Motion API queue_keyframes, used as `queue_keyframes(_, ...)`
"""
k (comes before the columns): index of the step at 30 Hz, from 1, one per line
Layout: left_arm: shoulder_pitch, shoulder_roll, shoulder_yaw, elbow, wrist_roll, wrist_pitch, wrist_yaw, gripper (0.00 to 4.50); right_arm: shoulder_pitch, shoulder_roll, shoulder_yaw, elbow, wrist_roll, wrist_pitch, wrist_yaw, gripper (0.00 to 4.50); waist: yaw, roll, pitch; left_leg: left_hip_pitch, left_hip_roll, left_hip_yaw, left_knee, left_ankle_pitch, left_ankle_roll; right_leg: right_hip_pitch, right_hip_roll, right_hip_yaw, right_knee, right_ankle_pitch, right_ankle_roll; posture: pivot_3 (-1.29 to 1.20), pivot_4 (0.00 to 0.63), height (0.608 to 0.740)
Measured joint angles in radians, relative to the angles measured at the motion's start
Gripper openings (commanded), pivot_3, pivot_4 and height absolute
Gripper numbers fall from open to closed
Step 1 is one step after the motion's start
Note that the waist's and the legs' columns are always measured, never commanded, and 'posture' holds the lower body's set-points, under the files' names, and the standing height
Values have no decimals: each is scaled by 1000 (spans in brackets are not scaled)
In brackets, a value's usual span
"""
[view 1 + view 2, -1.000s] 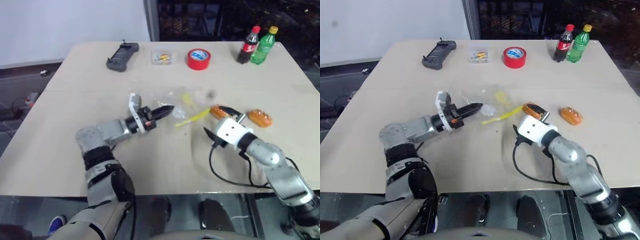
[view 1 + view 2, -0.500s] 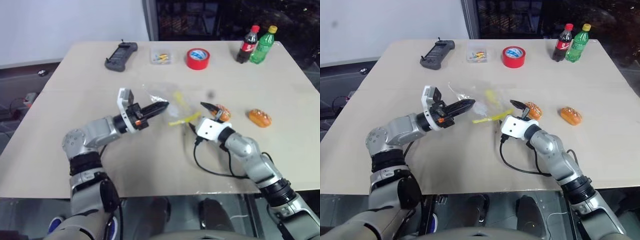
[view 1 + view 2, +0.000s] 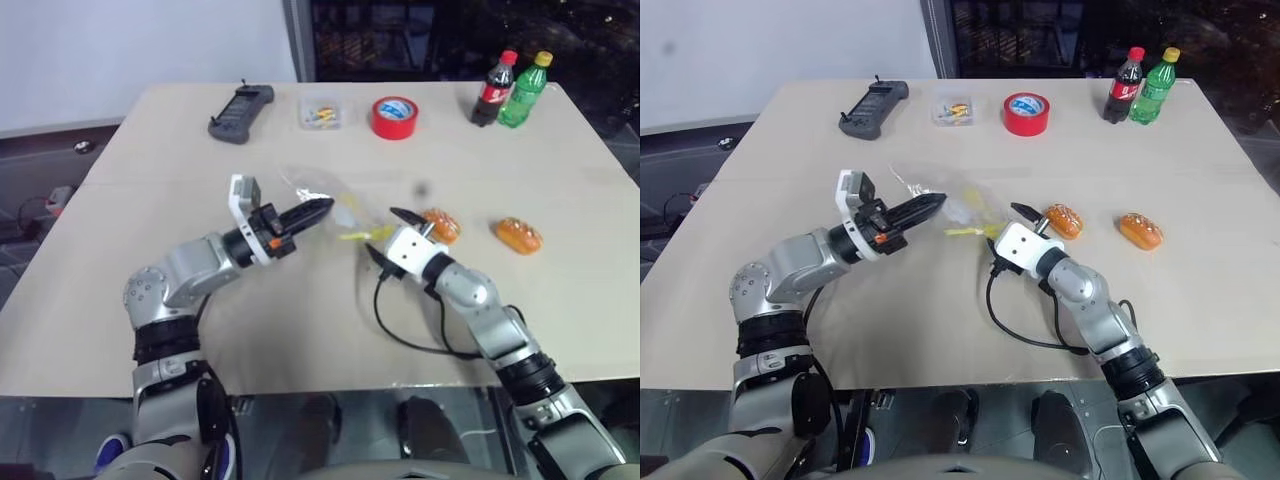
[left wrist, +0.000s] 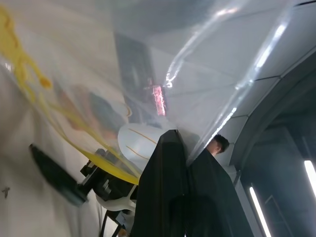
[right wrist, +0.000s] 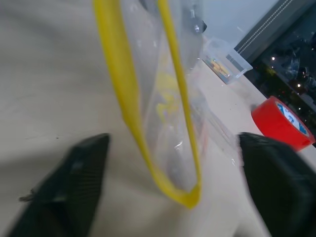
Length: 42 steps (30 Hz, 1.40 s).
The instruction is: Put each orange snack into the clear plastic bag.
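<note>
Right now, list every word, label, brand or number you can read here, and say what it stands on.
None can be read.
Dark cola bottle: red label, script too small to read.
Green bottle: label too small to read.
Red tape roll: blue and white print on top, blurred.
Clear plastic bag: yellow marks, no legible text.
Black handheld device: no readable marking.

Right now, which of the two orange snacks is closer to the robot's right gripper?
The orange snack lying just beside the right gripper; the other snack sits farther out toward the table's right edge.
</note>
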Motion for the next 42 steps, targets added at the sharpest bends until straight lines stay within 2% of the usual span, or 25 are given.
queue_keyframes(5, 5, 6, 1, -9, 0, -9, 0, 0, -43, 42, -15, 49, 27, -28, 1, 427, 0, 0, 0, 0, 0, 0, 0, 0, 0, 0, 0, 0, 0, 0, 0, 0, 150, 740)
queue_keyframes(6, 8, 9, 1, -15, 0, -11, 0, 0, -46, 43, -15, 51, 28, -30, 1, 87, 0, 0, 0, 0, 0, 0, -1, 0, 0, 0, 0, 0, 0, 0, 0, 0, 150, 740)
queue_keyframes(12, 59, 112, -41, -113, 17, -80, 13, 0, -73, 9, -24, 65, 24, -41, 14, 87, 0, 1, 1, 0, 0, 1, -1, 0, 0, -1, 0, 1, 0, 0, 0, 0, 150, 740)
queue_keyframes(13, 65, 125, -48, -135, 44, -100, 7, 521, -89, -4, -26, 66, 21, -38, 22, 0, 0, 1, 1, 0, 0, 1, -1, 0, 0, -1, 0, 1, 0, 0, 0, 0, 150, 740)
queue_keyframes(14, 74, 151, -58, -162, 99, -113, -11, 750, -109, -22, -27, 68, 16, -28, 29, 0, 0, 0, 1, 0, 0, 1, -2, 0, 0, -1, 0, 1, 0, 0, 0, 0, 150, 740)
queue_keyframes(16, 88, 210, -80, -223, 204, -127, -52, 1621, -145, -60, -36, 76, -1, -6, 48, 0, 0, 1, 1, 0, 0, 1, -2, 0, 0, -1, 0, 1, 0, 0, 0, 0, 150, 740)
queue_keyframes(19, 100, 348, -167, -398, 453, -169, -172, 2935, -206, -112, -36, 88, -34, 35, 88, 0, -1, 0, 4, 0, 0, 3, -5, 0, 0, -2, 0, 2, -2, 0, -1, 0, 150, 740)
queue_keyframes(22, 119, 581, -345, -655, 868, -364, -387, 2935, -276, -141, -10, 107, -89, 94, 140, 0, -3, 0, 5, 1, 1, 8, -13, 0, 0, -5, 0, 6, -4, 0, -1, 0, 150, 740)
queue_keyframes(25, 118, 617, -408, -802, 1066, -493, -465, 2935, -312, -150, 8, 126, -124, 139, 169, 0, 1, 0, 5, 0, 2, 9, -17, 0, 0, -8, 0, 9, -7, 0, -1, 0, 150, 740)
queue_keyframes(28, 109, 633, -536, -887, 1263, -580, -530, 2935, -345, -135, 25, 136, -147, 197, 195, 0, 0, 0, 5, -8, 2, 10, -16, 0, 0, -16, 0, 9, -6, 0, -1, 0, 150, 740)
queue_keyframes(31, 85, 582, -687, -913, 1415, -585, -536, 2935, -379, -108, 44, 147, -172, 266, 214, 0, -3, -1, 6, -13, 2, 10, -14, 0, 0, -21, 0, 9, -5, 0, -1, 0, 150, 740)
queue_keyframes(37, 12, 471, -798, -894, 1585, -503, -520, 2935, -388, -65, 53, 135, -179, 348, 237, 0, -1, -1, 6, -14, 1, 10, -13, 0, 0, -21, 1, 8, -4, 0, -1, 0, 150, 740)
queue_keyframes(42, -10, 416, -875, -859, 1718, -461, -513, 2935, -387, -53, 54, 87, -181, 391, 250, 0, -4, -1, 6, -13, 1, 9, -13, 0, 0, -21, 1, 8, -3, 0, -1, 0, 150, 740)
